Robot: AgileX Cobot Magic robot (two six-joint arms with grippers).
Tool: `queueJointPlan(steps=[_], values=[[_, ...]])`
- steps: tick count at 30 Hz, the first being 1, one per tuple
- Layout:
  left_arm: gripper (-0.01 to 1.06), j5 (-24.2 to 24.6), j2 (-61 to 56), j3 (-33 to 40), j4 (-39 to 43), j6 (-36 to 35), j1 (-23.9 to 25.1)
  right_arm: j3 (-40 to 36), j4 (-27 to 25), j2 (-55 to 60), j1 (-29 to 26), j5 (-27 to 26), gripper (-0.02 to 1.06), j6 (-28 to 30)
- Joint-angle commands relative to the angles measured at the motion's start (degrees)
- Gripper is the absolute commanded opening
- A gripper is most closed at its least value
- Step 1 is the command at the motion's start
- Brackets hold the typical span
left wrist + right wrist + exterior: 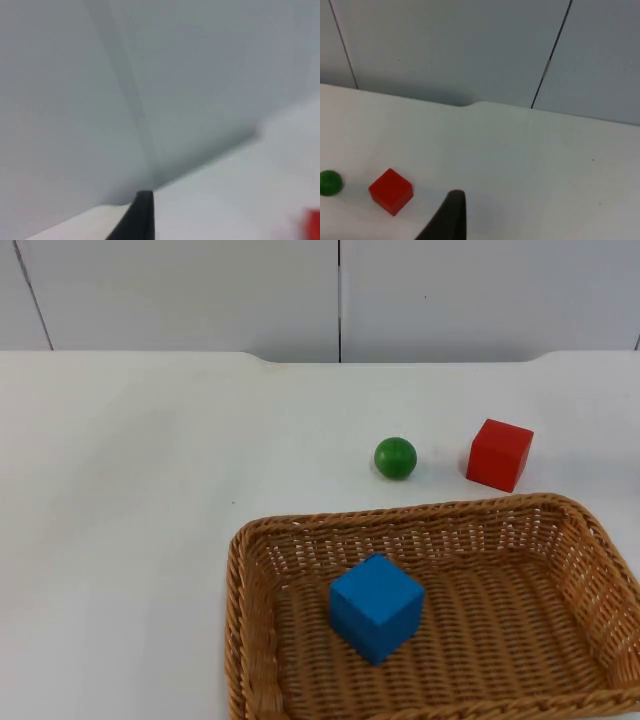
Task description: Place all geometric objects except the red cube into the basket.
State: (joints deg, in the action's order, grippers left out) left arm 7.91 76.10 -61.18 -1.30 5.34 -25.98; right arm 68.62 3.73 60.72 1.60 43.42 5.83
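Basket of woven wicker sits at the near right corner of the white surface, and the blue cube rests inside it. Red cube stands just beyond the basket's far rim, with the green ball near its left, apart. Whether the left hand or right hand is open or closed cannot be told; each hangs above the surface.

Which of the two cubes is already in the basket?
The blue cube, inside the wicker basket; the red cube sits on the table beyond its rim.
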Motion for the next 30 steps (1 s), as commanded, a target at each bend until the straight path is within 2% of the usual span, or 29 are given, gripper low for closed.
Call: queueJointPlan(steps=[1, 3, 4, 5, 8, 9, 11, 13, 16, 18, 19, 20, 25, 27, 30], values=[[1.04, 3.9, -2.5, -2.0, 0.3, -4.5, 6.8, 0.4, -0.8, 1.9, 1.6, 0.9, 1.05, 2.2], [1.04, 9.8, -3.1, -3.7, 0.5, -5.7, 14.7, 0.4, -0.8, 4.5, 5.7, 1.7, 1.05, 2.2], [1.04, 9.8, -3.1, -3.7, 0.5, -5.7, 14.7, 0.4, -0.8, 4.5, 5.7, 1.7, 1.05, 2.2], [1.04, 12.1, -3.1, -4.1, 0.5, -5.7, 18.1, 0.4, -0.8, 6.2, 8.9, 1.1, 1.05, 2.2], [1.04, 15.4, -3.1, -4.2, 0.5, -5.7, 24.5, 0.4, -0.6, 12.5, 18.1, -4.3, 1.05, -0.2], [1.04, 15.4, -3.1, -4.2, 0.5, -5.7, 24.5, 0.4, -0.6, 12.5, 18.1, -4.3, 1.05, -0.2], [1.04, 16.0, -3.1, -4.2, 0.5, -5.7, 25.8, 1.5, -0.6, 18.5, 22.6, -7.5, 1.05, -2.3], [1.04, 15.9, -3.1, -4.2, 0.5, -5.7, 26.0, 4.9, -1.4, 25.3, 24.9, -8.3, 1.05, -2.4], [1.04, 16.2, -3.1, -4.2, 0.5, -5.3, 26.0, 9.1, -2.0, 32.9, 25.8, -8.8, 1.05, -1.8], [1.04, 17.1, -3.1, -4.2, 0.5, -5.3, 26.0, 14.8, -5.7, 39.7, 25.8, -8.6, 1.05, 0.6], [1.04, 17.4, -3.1, -4.2, 0.5, -5.3, 26.0, 18.0, -6.6, 43.3, 25.8, -8.1, 1.05, 1.5], [1.04, 17.4, -3.1, -4.2, 0.5, -5.3, 26.0, 18.0, -6.6, 43.3, 25.8, -8.1, 1.05, 1.5], [1.04, 17.5, -3.0, -4.2, 0.8, -5.3, 26.0, 32.7, -6.7, 59.2, 25.8, -4.7, 1.05, 1.5], [1.04, 17.4, -3.0, -4.2, 0.8, -5.3, 26.0, 34.9, -6.6, 61.9, 25.8, -4.1, 1.05, 1.5], [1.04, 17.4, -3.0, -4.2, 0.8, -5.3, 26.0, 40.6, -6.9, 68.2, 25.8, 0.0, 1.05, 1.5]])
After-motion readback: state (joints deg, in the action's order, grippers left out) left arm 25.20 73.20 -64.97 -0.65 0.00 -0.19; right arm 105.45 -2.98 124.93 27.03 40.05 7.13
